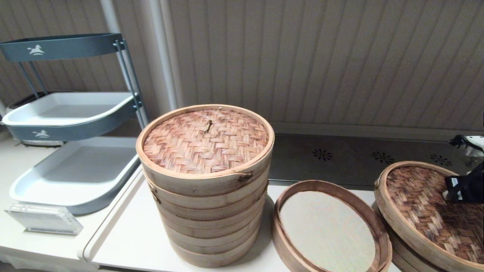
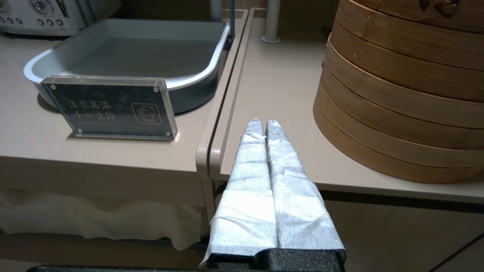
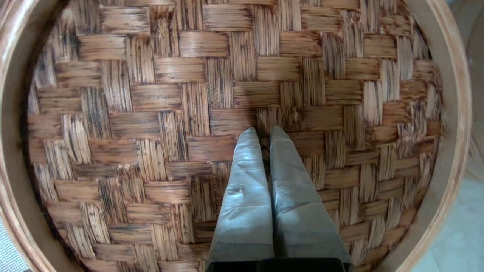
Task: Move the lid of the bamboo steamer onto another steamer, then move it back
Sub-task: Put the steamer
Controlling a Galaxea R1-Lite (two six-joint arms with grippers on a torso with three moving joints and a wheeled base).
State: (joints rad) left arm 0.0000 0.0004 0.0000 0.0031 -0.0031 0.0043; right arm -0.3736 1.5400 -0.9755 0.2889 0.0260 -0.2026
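Left wrist view: sign (image 2: 109, 107) writing possibly Chinese.

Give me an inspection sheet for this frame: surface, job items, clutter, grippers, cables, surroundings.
Surface: pale counter.
Job items: bamboo steamer lid tilted at far right, above a steamer base; open steamer with cream liner beside it, uncovered.
Clutter: tall tiered stack with lighter woven lid; acrylic sign; grey tray rack.
Grippers: right gripper at the lid's centre, fingers closed on the small loop; left gripper parked low by the counter's front edge, fingers together, holding nothing.
Cables: nothing seen.
Surroundings: ribbed wall panel; dark perforated strip behind the steamers.
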